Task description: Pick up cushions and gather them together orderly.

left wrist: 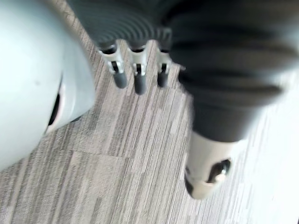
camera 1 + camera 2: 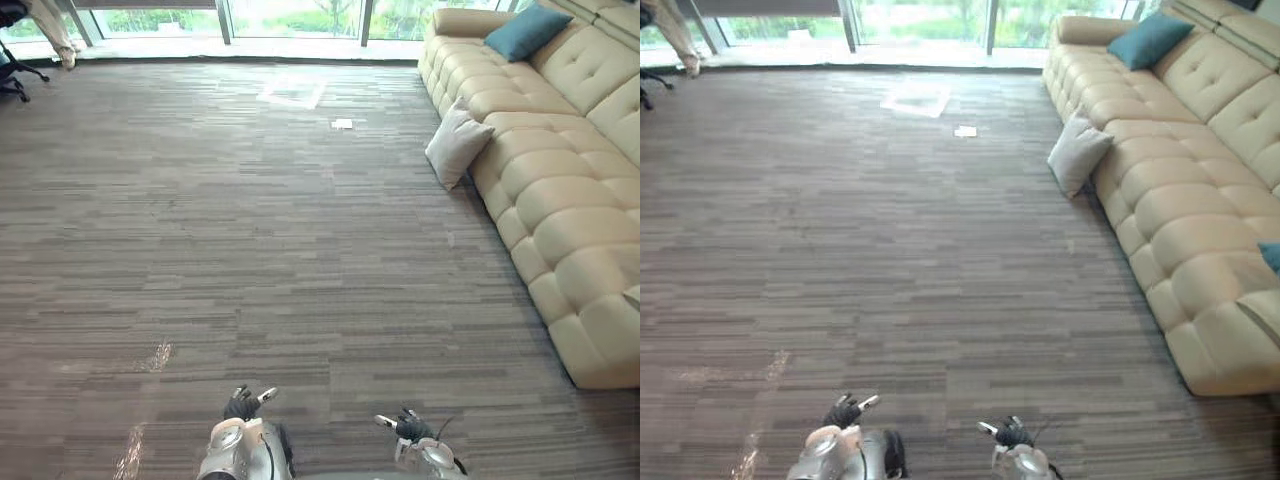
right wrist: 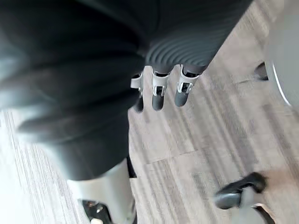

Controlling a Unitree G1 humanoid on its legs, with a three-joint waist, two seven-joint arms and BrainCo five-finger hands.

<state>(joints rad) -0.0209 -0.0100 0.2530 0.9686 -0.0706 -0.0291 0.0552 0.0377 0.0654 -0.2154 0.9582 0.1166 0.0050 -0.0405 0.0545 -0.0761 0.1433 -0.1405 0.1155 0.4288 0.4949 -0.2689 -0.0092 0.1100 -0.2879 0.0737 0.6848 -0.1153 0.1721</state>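
A pale grey cushion [image 2: 457,142] stands on the carpet, leaning against the front of the beige sofa [image 2: 560,190]. A teal cushion [image 2: 527,30] lies on the sofa's seat at its far end. The corner of another teal cushion [image 2: 1271,256] shows on the near seat at the right edge. Both hands hang low at the bottom of the head views, far from every cushion: my left hand [image 2: 241,405] and my right hand [image 2: 410,428]. Their fingers [image 1: 135,77] [image 3: 159,93] are relaxed and straight over the floor, holding nothing.
The sofa runs along the right side. Wide grey striped carpet lies between me and it. A small white sheet [image 2: 342,124] lies on the floor far ahead. Windows line the far wall, with an office chair [image 2: 12,60] and a person's leg [image 2: 52,30] at the far left.
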